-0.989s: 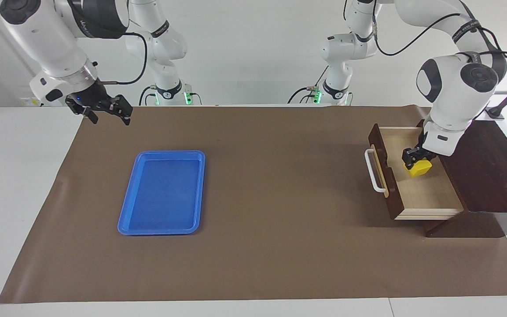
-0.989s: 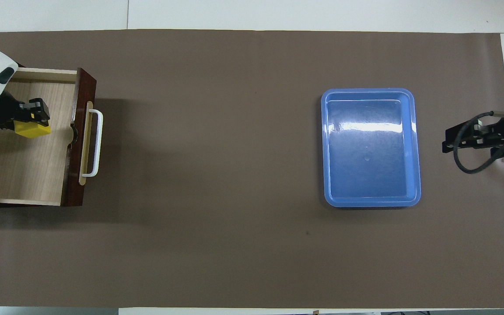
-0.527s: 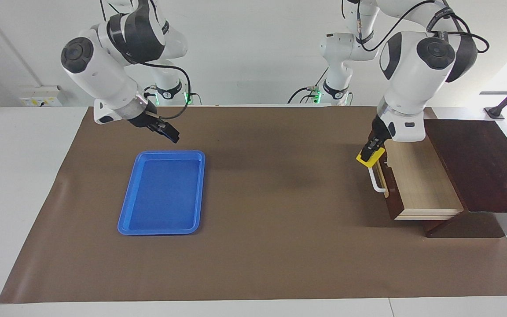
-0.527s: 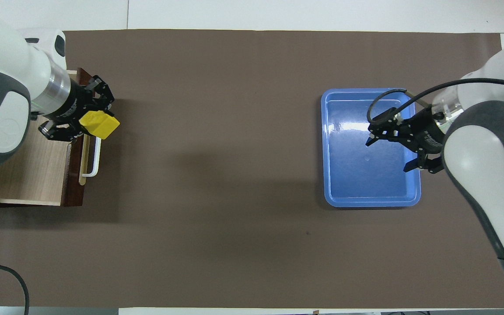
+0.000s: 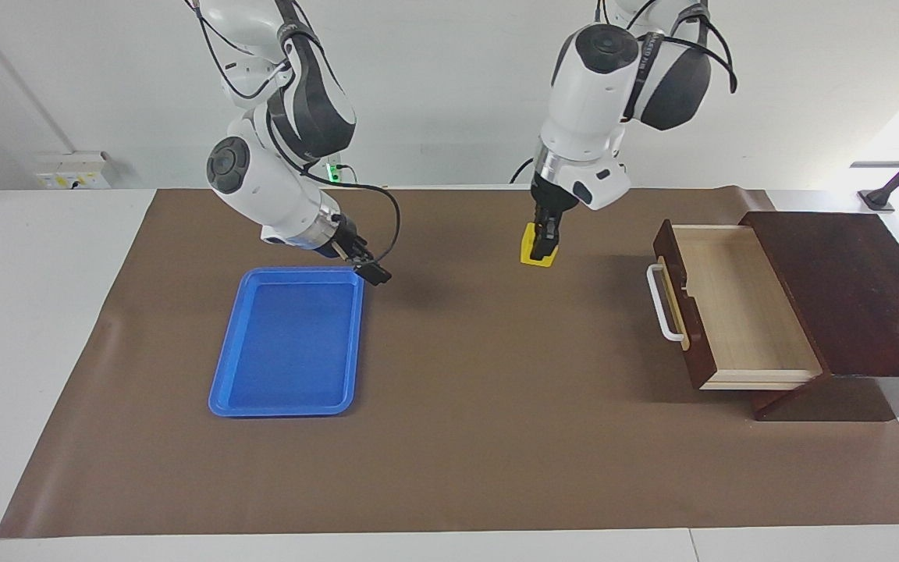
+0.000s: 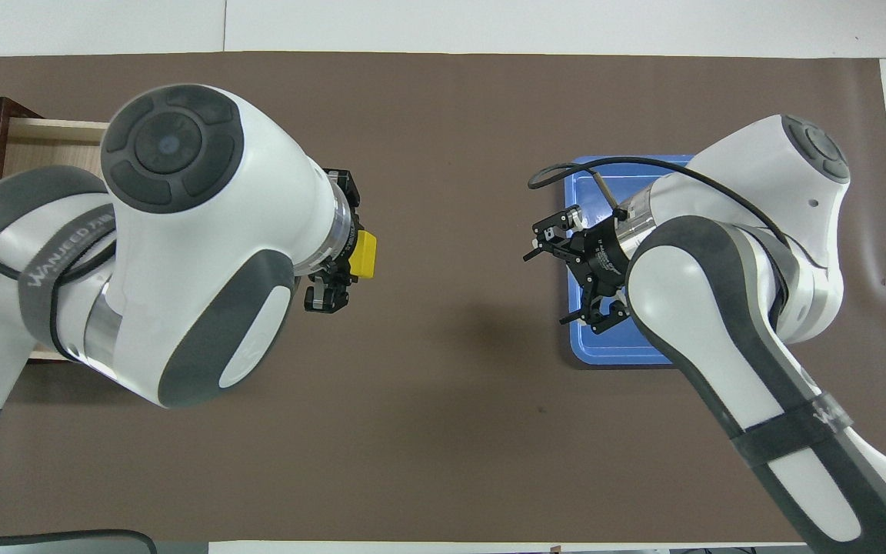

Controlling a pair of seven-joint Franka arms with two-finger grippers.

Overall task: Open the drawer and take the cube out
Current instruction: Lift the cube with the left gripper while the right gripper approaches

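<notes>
The left claw [image 5: 541,248] lifted the cube [image 5: 537,254] out of the drawer [image 5: 730,304], where it had gripped it a second before, carried it past the white handle [image 5: 662,303] and brought it over the bare brown mat [image 5: 496,406] between drawer and blue tray [image 5: 287,343]. The right claw [image 5: 371,269], jaws spread, swung in from the mat's edge to the tray's corner nearest the robots.

Tray [image 5: 286,343]: blue, rectangular, shallow, rounded corners; nothing in it; long side running from 12 to 6 o'clock in the facing view.
Tray position: flat on the mat, at 9 o'clock from mat centre in the facing view.
Mat [image 5: 481,437]: brown sheet, covering most of the table.
Table [image 5: 36,312]: white, exposed around the mat's edges.
</notes>
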